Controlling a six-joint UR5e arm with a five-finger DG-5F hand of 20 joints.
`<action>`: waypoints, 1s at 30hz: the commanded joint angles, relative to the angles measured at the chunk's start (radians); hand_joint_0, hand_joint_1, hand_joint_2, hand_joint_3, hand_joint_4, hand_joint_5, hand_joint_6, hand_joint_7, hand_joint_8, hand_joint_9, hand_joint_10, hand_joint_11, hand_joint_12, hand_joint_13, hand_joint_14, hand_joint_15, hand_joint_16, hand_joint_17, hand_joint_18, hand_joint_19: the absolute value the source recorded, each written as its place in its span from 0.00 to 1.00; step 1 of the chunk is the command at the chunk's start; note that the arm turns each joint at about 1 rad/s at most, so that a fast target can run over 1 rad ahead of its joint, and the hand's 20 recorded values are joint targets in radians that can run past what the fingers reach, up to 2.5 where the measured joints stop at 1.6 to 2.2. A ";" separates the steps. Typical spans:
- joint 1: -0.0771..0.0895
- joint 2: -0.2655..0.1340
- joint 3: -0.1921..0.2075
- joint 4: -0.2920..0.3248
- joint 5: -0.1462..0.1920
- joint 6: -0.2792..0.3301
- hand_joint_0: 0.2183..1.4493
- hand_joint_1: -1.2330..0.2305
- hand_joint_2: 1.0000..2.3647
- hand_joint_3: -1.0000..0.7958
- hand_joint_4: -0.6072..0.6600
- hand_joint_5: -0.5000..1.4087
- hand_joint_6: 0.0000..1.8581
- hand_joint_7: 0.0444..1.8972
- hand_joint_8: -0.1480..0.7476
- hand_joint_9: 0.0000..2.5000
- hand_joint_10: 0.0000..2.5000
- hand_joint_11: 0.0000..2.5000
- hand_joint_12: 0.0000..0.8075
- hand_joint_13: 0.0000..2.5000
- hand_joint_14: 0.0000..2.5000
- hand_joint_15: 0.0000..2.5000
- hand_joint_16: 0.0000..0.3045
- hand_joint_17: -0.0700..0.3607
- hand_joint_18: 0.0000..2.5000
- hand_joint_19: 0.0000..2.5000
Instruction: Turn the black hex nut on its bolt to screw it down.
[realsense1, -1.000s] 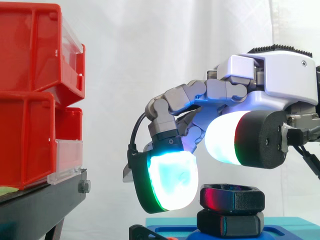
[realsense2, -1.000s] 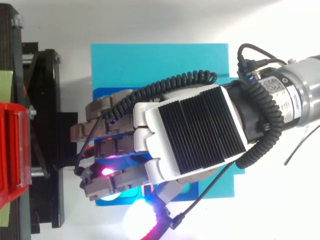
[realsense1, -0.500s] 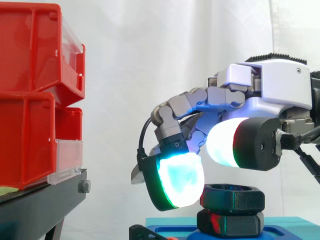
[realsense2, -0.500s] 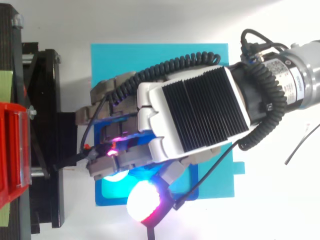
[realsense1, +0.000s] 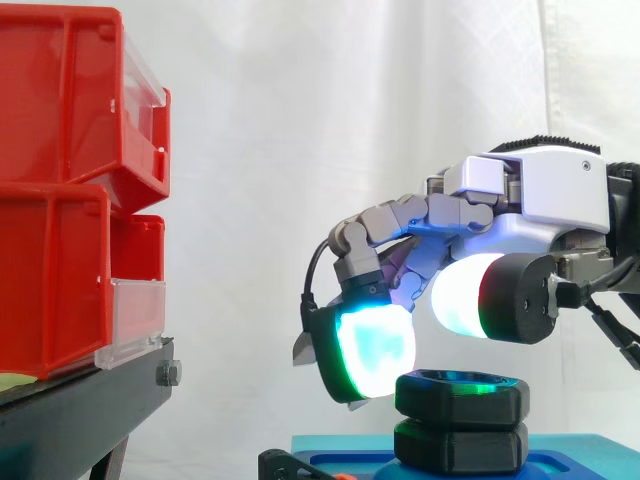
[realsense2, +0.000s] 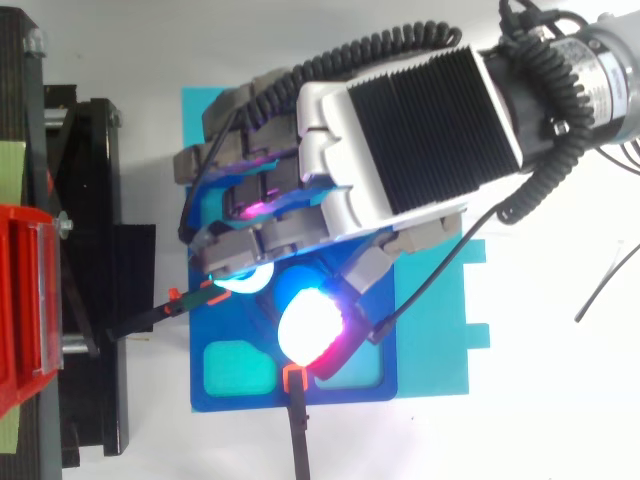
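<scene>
Left in the side view, stacked red bins sit on a black stand, their contents hidden. Low at centre-right, the black hex nut tops a second black hex piece on a blue plate over a teal base, with a white curtain behind. The hand hovers above the nut, fingers curled, gripping nothing. One glowing pad hangs just beside the nut's left edge, with open room between it and the stand.

black hex nut, level
</scene>
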 joint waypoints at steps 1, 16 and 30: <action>-0.025 0.000 0.000 0.009 -0.032 0.000 0.26 0.63 0.00 0.28 0.50 0.28 0.27 0.76 0.48 0.42 0.00 0.11 0.40 0.28 0.00 0.07 0.14 0.39 0.22 0.23; -0.037 0.000 0.112 -0.048 -0.092 -0.002 0.26 0.63 0.00 0.28 0.55 0.27 0.27 0.62 0.47 0.41 0.00 0.11 0.40 0.28 0.00 0.07 0.15 0.39 0.22 0.23; 0.066 0.000 0.092 -0.100 0.054 -0.034 0.26 0.63 0.00 0.28 0.67 0.25 0.27 0.50 0.46 0.40 0.00 0.08 0.40 0.27 0.00 0.07 0.15 0.40 0.22 0.23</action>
